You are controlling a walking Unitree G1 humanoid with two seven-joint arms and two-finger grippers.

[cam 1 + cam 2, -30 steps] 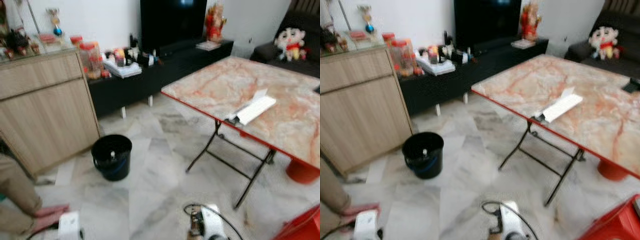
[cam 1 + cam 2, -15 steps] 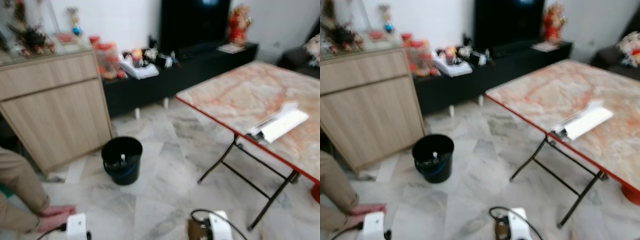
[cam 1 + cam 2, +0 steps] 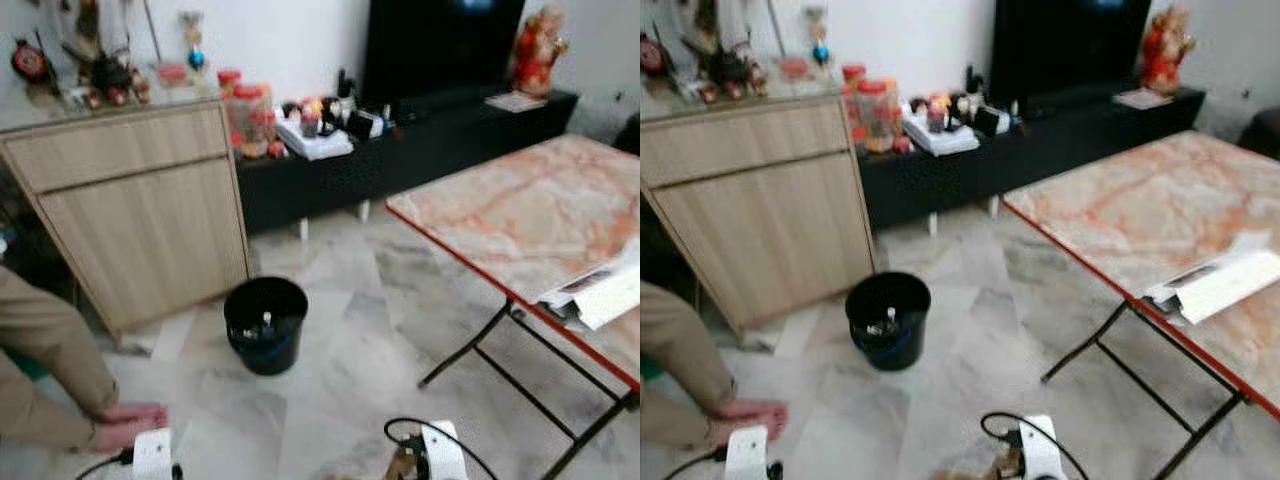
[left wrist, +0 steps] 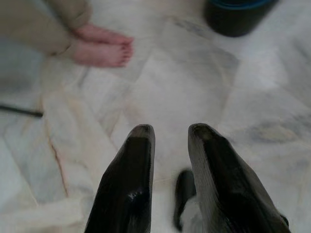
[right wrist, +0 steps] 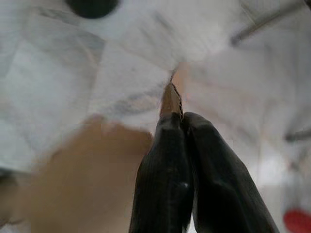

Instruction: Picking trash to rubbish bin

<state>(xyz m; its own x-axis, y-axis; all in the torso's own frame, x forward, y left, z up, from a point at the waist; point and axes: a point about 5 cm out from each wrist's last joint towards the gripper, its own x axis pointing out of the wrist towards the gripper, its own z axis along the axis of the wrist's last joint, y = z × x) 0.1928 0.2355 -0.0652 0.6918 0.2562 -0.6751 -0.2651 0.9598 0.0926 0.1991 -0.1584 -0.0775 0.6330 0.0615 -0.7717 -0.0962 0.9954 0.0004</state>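
Now the camera has swung left, so the round black plastic bin [image 3: 265,322] sits nearer the middle. Right tool [image 5: 176,124] is pinched shut on a brown cardboard scrap [image 5: 170,99]. Bin lies ahead, slightly left. Left tool [image 4: 167,133] is open, empty.

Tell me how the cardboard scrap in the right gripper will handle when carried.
Probably light and fairly stiff: the cardboard scrap shows a thin corrugated edge. The right gripper pinches it near that edge, so it may pivot or slip.
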